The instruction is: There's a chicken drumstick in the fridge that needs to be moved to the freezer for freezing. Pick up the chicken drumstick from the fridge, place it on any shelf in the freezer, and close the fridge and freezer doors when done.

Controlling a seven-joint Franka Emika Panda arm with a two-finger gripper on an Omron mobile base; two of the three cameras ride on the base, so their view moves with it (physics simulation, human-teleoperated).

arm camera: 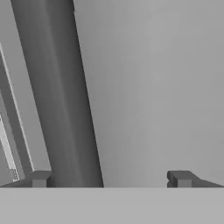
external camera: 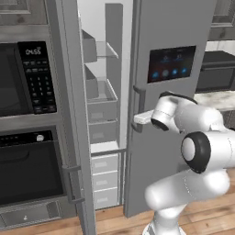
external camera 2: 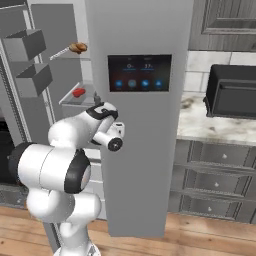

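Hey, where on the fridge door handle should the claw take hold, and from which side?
Grip the fridge door handle mid-length, coming straight at the door face. It is a slim upright bar standing off the door, so the open claw can straddle it, one finger on each side.

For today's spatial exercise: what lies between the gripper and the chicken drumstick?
In the right base view, a glass shelf bearing a red item lies between the gripper and the chicken drumstick.

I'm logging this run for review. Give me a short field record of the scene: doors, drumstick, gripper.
freezer door: open
fridge door: closed, or nearly so; screen panel facing out
chicken drumstick: on a glass shelf inside the open compartment
red item: on a lower shelf there
gripper: open, empty, facing the fridge door by its handle
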